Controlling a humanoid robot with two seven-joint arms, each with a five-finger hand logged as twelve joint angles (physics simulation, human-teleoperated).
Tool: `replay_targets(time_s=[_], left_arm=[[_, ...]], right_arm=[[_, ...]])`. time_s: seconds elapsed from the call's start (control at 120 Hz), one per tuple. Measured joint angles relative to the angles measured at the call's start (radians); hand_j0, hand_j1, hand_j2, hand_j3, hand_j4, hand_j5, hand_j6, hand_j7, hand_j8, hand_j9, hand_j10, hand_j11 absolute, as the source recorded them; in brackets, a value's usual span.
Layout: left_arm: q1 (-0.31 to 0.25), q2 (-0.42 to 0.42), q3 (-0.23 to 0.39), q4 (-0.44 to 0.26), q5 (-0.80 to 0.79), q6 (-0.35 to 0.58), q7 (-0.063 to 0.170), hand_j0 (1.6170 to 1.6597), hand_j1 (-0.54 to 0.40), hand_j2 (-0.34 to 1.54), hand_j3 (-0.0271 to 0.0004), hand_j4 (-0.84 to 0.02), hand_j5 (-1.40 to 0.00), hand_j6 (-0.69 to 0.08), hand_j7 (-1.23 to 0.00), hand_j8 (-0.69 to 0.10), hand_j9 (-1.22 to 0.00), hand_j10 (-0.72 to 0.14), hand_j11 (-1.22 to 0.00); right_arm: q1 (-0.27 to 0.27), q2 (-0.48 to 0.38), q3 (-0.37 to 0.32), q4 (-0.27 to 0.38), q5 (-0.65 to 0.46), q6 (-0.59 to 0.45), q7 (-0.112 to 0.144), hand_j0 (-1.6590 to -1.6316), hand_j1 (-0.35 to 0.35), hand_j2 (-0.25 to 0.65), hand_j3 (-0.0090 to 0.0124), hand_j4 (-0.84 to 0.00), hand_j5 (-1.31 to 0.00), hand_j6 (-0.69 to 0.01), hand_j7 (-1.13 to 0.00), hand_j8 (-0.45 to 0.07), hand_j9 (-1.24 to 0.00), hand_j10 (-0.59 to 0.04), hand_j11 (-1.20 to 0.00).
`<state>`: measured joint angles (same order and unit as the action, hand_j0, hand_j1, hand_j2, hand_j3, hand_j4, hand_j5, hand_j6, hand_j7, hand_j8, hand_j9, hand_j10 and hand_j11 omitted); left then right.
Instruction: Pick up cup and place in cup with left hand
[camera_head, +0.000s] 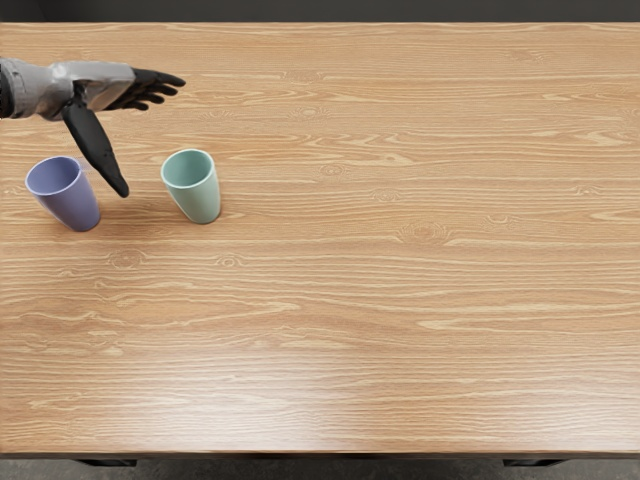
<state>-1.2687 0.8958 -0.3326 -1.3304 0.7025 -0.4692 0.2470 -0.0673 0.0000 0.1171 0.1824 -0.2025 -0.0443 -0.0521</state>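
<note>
From my end, I see both cups standing mouth up on the wood-grain counter (400, 300), over toward its left side. The purple cup (75, 208) is the one farther left, and the mint green cup (197, 200) stands to its right, the two apart with bare wood between them. Each has its long axis upright, open rim on top and narrower base on the counter. Through my head view both bodies run from rim at upper left to base at lower right, the purple one slanting more than the green.

I have the left hand (100, 88) beyond the cups, coming in from the left edge. It's wide open and holding nothing: the fingers reach out to the right, slightly fanned, while the thumb (95, 145) swings well away from them, its tip showing between the two cups. I can't tell from here how high that tip sits above the counter.
</note>
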Motion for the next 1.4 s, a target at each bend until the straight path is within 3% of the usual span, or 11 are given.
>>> replay_targets(time_s=[0.067,0.15,0.392,0.45,0.492,0.625,0.758,0.967,1.058,1.267,1.4], left_arm=[[0.000,-0.001,-0.006,-0.010,-0.011,-0.012,-0.036,1.6580,0.324,0.01,0.0000,-0.027,-0.03,-0.028,-0.03,-0.027,-0.03,-0.026,-0.03],[0.004,-0.011,-0.010,-0.014,-0.018,-0.019,-0.059,1.6580,0.333,0.00,0.0000,-0.019,-0.02,-0.020,-0.02,-0.020,-0.02,-0.018,-0.02],[0.009,-0.050,-0.006,-0.011,-0.017,-0.016,-0.071,1.6580,0.345,0.00,0.0000,-0.008,-0.01,-0.009,-0.01,-0.009,-0.01,-0.008,-0.01],[-0.001,-0.118,-0.001,0.001,0.016,-0.013,-0.047,1.6581,0.347,0.00,0.0000,-0.007,0.00,-0.007,0.00,-0.007,0.00,-0.006,0.00],[-0.009,-0.176,0.001,0.018,0.072,-0.010,-0.009,1.6581,0.347,0.00,0.0000,-0.006,0.00,-0.007,0.00,-0.007,0.00,-0.006,0.00],[-0.003,-0.253,0.012,0.048,0.268,0.060,0.110,1.6581,0.348,0.00,0.0000,-0.005,0.00,-0.006,0.00,-0.005,0.00,-0.004,0.00],[-0.010,-0.273,0.043,0.057,0.385,0.108,0.172,1.6581,0.349,0.00,0.0000,-0.004,0.00,-0.005,0.00,-0.005,0.00,-0.003,0.00],[-0.020,-0.337,0.112,0.108,0.505,0.123,0.195,1.6581,0.349,0.00,0.0000,-0.004,0.00,-0.005,0.00,-0.004,0.00,-0.003,0.00],[-0.022,-0.398,0.128,0.143,0.533,0.124,0.197,1.6581,0.349,0.00,0.0000,-0.004,0.00,-0.005,0.00,-0.004,0.00,-0.003,0.00],[-0.030,-0.416,0.185,0.195,0.561,0.171,0.198,1.6581,0.348,0.00,0.0000,-0.004,0.00,-0.005,0.00,-0.005,0.00,-0.004,0.00],[-0.030,-0.434,0.212,0.216,0.564,0.210,0.197,1.6581,0.300,0.01,0.0000,-0.045,-0.05,-0.046,-0.05,-0.046,-0.05,-0.044,-0.05]], right_arm=[[0.000,0.000,0.000,0.001,0.000,0.000,0.000,-1.6581,-0.320,-0.005,0.0000,-0.024,-0.03,-0.024,-0.03,-0.024,-0.03,-0.024,-0.03],[0.000,0.000,0.001,-0.001,0.000,0.000,0.000,-1.6581,-0.320,-0.005,0.0000,-0.024,-0.03,-0.024,-0.03,-0.024,-0.03,-0.024,-0.03],[0.000,0.000,0.001,-0.001,0.000,0.000,0.000,-1.6581,-0.320,-0.005,0.0000,-0.024,-0.03,-0.024,-0.03,-0.024,-0.03,-0.024,-0.03],[0.000,0.000,0.001,-0.002,0.000,0.001,0.003,-1.6581,-0.320,-0.005,0.0000,-0.024,-0.03,-0.024,-0.03,-0.024,-0.03,-0.024,-0.03],[0.000,0.000,0.000,-0.002,0.000,0.001,0.004,-1.6581,-0.320,-0.005,0.0000,-0.024,-0.03,-0.024,-0.03,-0.024,-0.03,-0.024,-0.03],[0.001,0.000,-0.001,-0.003,0.000,0.001,0.007,-1.6581,-0.320,-0.005,0.0000,-0.024,-0.03,-0.024,-0.03,-0.024,-0.03,-0.024,-0.03],[0.000,0.000,-0.002,-0.003,0.000,0.001,0.007,-1.6581,-0.320,-0.005,0.0000,-0.024,-0.03,-0.024,-0.03,-0.024,-0.03,-0.024,-0.03],[0.001,0.000,-0.002,-0.004,0.000,0.001,0.008,-1.6581,-0.320,-0.005,0.0000,-0.024,-0.03,-0.024,-0.03,-0.024,-0.03,-0.024,-0.03],[0.001,0.000,-0.002,-0.004,0.000,0.001,0.008,-1.6581,-0.320,-0.005,0.0000,-0.024,-0.03,-0.024,-0.03,-0.024,-0.03,-0.024,-0.03],[0.001,0.000,-0.002,-0.004,-0.001,0.001,0.009,-1.6581,-0.320,-0.005,0.0000,-0.024,-0.03,-0.024,-0.03,-0.024,-0.03,-0.024,-0.03],[0.001,0.000,-0.003,-0.004,-0.001,0.001,0.010,-1.6581,-0.320,-0.005,0.0000,-0.024,-0.03,-0.024,-0.03,-0.024,-0.03,-0.024,-0.03]])
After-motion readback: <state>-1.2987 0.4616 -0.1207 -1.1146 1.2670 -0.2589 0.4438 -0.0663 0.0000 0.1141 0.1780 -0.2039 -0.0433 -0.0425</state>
